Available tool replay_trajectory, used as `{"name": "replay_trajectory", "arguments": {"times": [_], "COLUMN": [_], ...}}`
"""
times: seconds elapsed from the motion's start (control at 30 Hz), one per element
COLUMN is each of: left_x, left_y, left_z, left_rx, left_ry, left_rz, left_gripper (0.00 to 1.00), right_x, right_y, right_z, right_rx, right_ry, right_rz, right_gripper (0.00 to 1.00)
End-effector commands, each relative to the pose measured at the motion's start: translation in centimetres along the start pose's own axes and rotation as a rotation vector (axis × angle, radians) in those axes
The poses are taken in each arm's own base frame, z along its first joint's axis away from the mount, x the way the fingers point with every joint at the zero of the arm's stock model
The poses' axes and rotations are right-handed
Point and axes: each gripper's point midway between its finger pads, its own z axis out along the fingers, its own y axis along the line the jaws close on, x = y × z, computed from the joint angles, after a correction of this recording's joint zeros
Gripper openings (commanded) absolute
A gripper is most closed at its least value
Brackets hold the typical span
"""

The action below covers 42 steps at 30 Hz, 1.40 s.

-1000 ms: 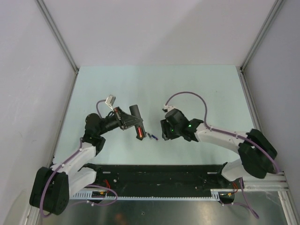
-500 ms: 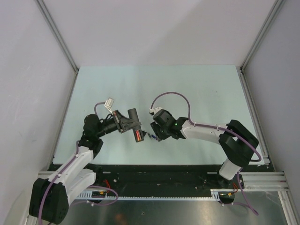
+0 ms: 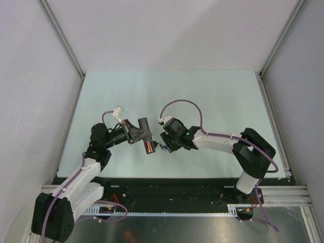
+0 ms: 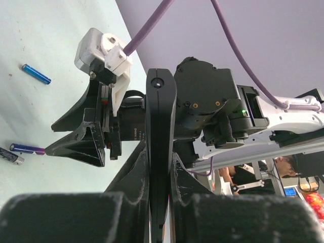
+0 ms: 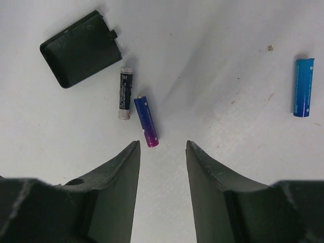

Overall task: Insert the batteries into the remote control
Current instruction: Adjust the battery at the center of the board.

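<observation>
left claw [image 4: 161, 174] clenched on remote control [image 4: 161, 111], held off the bench [image 3: 202, 96]; right claw [image 5: 162, 162] released, jaws just short of purple battery [image 5: 146, 121] lying mid-bench toward near edge; pick step; next: advance, straddle it, close

The right gripper [image 5: 162, 147] has dark grey fingers [image 5: 119, 172]. Just ahead of their tips lies a blue-to-magenta battery [image 5: 146, 121], and beside it a black battery [image 5: 124, 93] with silvery ends. Farther out, the back panel [image 5: 81, 48] is matte black. Off the other finger is a bright blue battery [image 5: 302, 87]. Between the left gripper [image 4: 160, 167] fingers, the remote control [image 4: 160, 101] is black.
</observation>
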Motion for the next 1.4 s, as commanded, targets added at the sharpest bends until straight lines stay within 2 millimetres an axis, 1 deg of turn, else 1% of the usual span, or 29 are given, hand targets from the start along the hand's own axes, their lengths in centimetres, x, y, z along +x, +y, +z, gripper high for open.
{"name": "replay_trajectory", "arguments": {"times": [0.0, 0.2, 0.4, 0.63, 0.77, 0.9, 1.0, 1.03, 1.1, 1.13, 1.2, 1.23, 1.3, 1.33, 1.37], "left_x": [-0.9, -0.9, -0.9, -0.7, -0.6, -0.6, -0.6, -0.5, -0.5, -0.4, -0.4, -0.4, -0.4, -0.3, -0.3], "left_y": [-1.3, -1.4, -1.5, -1.3, -1.3, -1.3, -1.3, -1.3, -1.3, -1.3, -1.3, -1.4, -1.5, -1.5, -1.6], "left_z": [-0.2, -0.1, -0.2, -0.3, -0.3, -0.3, -0.4, -0.4, -0.4, -0.4, -0.5, -0.5, -0.5, -0.5, -0.6], "left_rx": [0.033, 0.033, 0.036, 0.032, 0.032, 0.034, 0.034, 0.034, 0.036, 0.036, 0.036, 0.037, 0.041, 0.043, 0.045], "left_ry": [-0.023, -0.025, -0.023, -0.023, -0.023, -0.022, -0.024, -0.022, -0.023, -0.021, -0.021, -0.022, -0.020, -0.018, -0.017], "left_rz": [0.076, 0.074, 0.075, 0.073, 0.071, 0.071, 0.074, 0.070, 0.070, 0.071, 0.068, 0.068, 0.071, 0.069, 0.070], "left_gripper": [0.00, 0.00, 0.00, 0.00, 0.00, 0.00, 0.00, 0.00, 0.00, 0.00, 0.00, 0.00, 0.00, 0.00, 0.00], "right_x": [-2.2, -2.5, -1.8, -1.0, -1.5, -1.4, -0.8, -0.6, -0.3, -0.1, 0.2, 0.2, 0.1, -0.2, -0.8], "right_y": [0.5, 0.6, 0.7, 0.1, 0.2, 0.3, 0.2, 0.1, -0.2, -0.3, -0.6, -0.8, -1.4, -1.9, -2.3], "right_z": [0.1, 0.3, 0.7, 1.6, 1.8, 2.3, 2.8, 3.0, 3.1, 3.1, 3.1, 3.1, 2.6, 2.3, 1.6], "right_rx": [-0.010, -0.019, -0.010, 0.020, 0.017, 0.019, 0.024, 0.031, 0.038, 0.044, 0.050, 0.058, 0.070, 0.098, 0.112], "right_ry": [-0.058, -0.064, -0.041, -0.018, -0.029, -0.016, 0.005, 0.013, 0.025, 0.031, 0.045, 0.048, 0.050, 0.041, 0.021], "right_rz": [-0.005, -0.013, -0.032, -0.047, -0.056, -0.072, -0.087, -0.092, -0.100, -0.104, -0.107, -0.111, -0.107, -0.105, -0.100], "right_gripper": [0.46, 0.46, 0.45, 0.43, 0.43, 0.42, 0.38, 0.35, 0.31, 0.27, 0.23, 0.17, 0.12, 0.06, 0.04]}}
